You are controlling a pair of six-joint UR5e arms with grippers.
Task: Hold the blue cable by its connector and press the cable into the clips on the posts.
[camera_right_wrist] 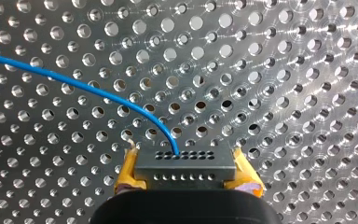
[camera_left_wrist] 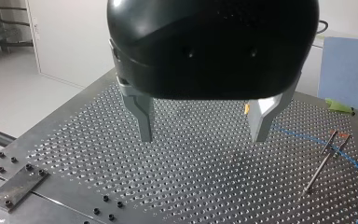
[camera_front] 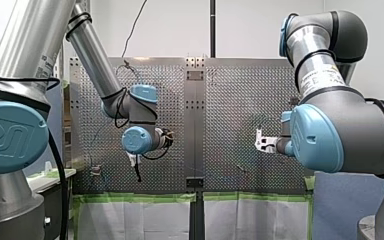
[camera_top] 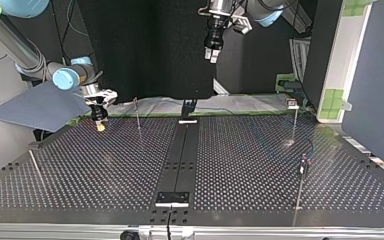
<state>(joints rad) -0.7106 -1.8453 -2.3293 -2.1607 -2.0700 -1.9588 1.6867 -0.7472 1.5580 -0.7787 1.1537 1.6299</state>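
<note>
The perforated table fills the top view, split by a black centre strip that runs from near to far. From the front view's two sides come my left arm and my right arm. The blue cap on the left arm's big joint bears the letters "UR". The label on the right arm is too small to read. A blue sheet stands off the table's far left corner in the top view. Green tape edges the table in the front view.

Above the table's far middle hangs my left gripper, black with two metal fingers. The fingers are spread wide with nothing between them. Low over the table's far left in the top view is my right gripper. Its two yellow pads are clamped on either side of the grey connector, which shows two rows of small holes. The blue cable leaves the connector's upper row and curves away over the table's holes.

Four thin posts stand upright in the top view: two left of the strip, one far and one nearer, and two at the right, one near and one far. In the left wrist view the cable runs close past one post's clip. Whether it sits in the clip cannot be told.
</note>
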